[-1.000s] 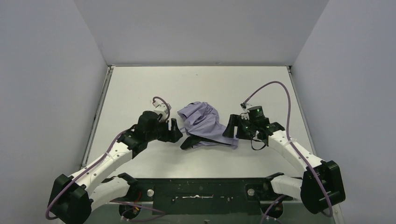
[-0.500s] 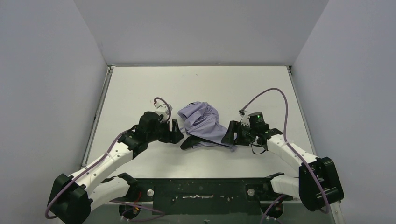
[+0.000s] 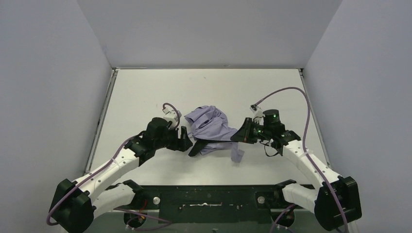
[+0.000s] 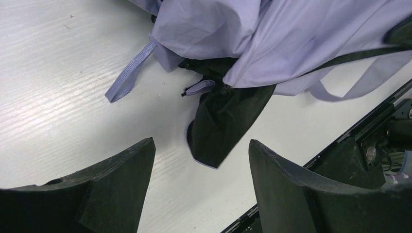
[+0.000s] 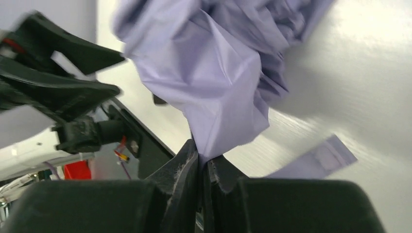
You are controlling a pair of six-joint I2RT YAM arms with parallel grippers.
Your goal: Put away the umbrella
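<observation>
Pinching a fold of purple cloth, the right gripper (image 5: 203, 159) has its jaws pressed tight on the umbrella (image 3: 211, 127). It lies crumpled in the middle of the table (image 3: 145, 92). The left gripper (image 3: 186, 140) sits just beside it, jaws spread, holding nothing. Folding and wrapping it up look not yet done.

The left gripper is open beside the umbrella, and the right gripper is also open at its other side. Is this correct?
Not quite. The right gripper is shut on a fold of the umbrella, as the right wrist view shows. The left gripper is open beside it.
</observation>
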